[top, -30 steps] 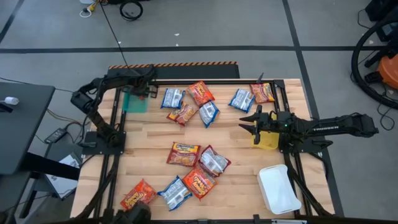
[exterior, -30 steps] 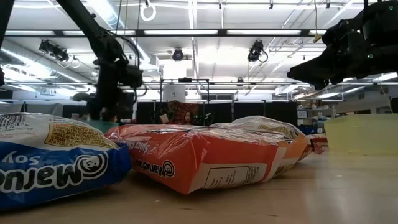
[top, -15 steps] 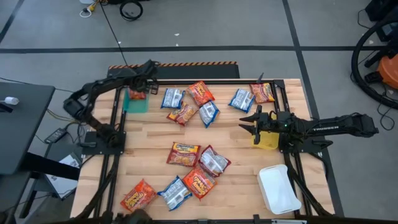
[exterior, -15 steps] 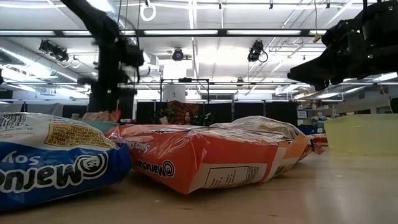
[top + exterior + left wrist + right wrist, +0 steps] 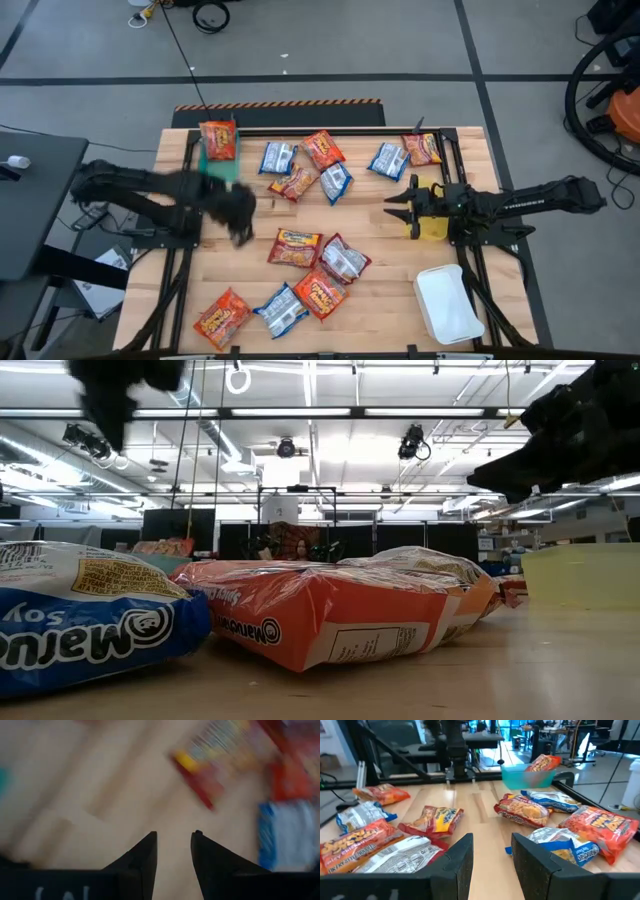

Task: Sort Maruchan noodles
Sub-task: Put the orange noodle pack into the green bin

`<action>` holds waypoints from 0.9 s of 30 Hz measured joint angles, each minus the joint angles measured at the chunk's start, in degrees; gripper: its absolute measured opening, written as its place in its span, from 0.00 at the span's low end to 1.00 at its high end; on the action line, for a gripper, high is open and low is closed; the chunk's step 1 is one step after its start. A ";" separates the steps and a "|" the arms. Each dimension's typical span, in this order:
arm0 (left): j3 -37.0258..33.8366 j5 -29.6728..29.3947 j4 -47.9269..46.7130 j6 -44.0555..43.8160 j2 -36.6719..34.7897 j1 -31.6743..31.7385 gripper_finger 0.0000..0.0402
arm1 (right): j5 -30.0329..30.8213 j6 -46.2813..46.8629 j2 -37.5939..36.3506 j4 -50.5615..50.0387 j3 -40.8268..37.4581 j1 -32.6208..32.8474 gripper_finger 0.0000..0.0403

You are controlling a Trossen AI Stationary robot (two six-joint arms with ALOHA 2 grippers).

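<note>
One orange-red packet [image 5: 218, 139] now sits in the teal bin [image 5: 222, 168] — the left gripper [image 5: 240, 213], jaws parted and empty, has swung mid-table. Right gripper [image 5: 395, 202] parted, empty — crinkly Maruchan noodles [image 5: 296, 246] lie scattered.

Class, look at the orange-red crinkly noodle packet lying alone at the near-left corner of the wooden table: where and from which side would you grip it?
Probably from straight above, pinching across the short width of the orange-red crinkly noodle packet. It lies flat and angled on the wooden table, so turn the jaws to match. Its sides are clear, and the blue-and-white packet lies apart.
</note>
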 joint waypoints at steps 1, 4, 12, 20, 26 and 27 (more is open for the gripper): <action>0.03 -0.68 1.09 -3.36 0.80 -4.69 0.31 | 1.37 -0.68 0.09 -1.48 1.06 0.92 0.35; 0.02 -1.66 4.20 -12.77 4.60 -15.89 0.34 | 4.81 -1.43 1.61 -7.63 5.76 3.55 0.35; 0.00 1.15 12.65 -19.72 20.00 -32.21 0.51 | 7.94 -1.07 11.71 -12.69 15.22 9.70 0.35; 0.00 15.90 16.78 3.90 30.03 -27.42 0.55 | 10.93 -0.49 20.56 -12.15 16.25 13.62 0.35; -0.09 26.16 16.47 24.31 31.22 -19.23 0.54 | 10.83 0.47 23.91 -11.58 16.25 14.47 0.35; -0.74 29.31 17.33 26.55 31.52 -17.86 0.54 | 10.66 0.59 24.19 -11.68 16.25 14.45 0.35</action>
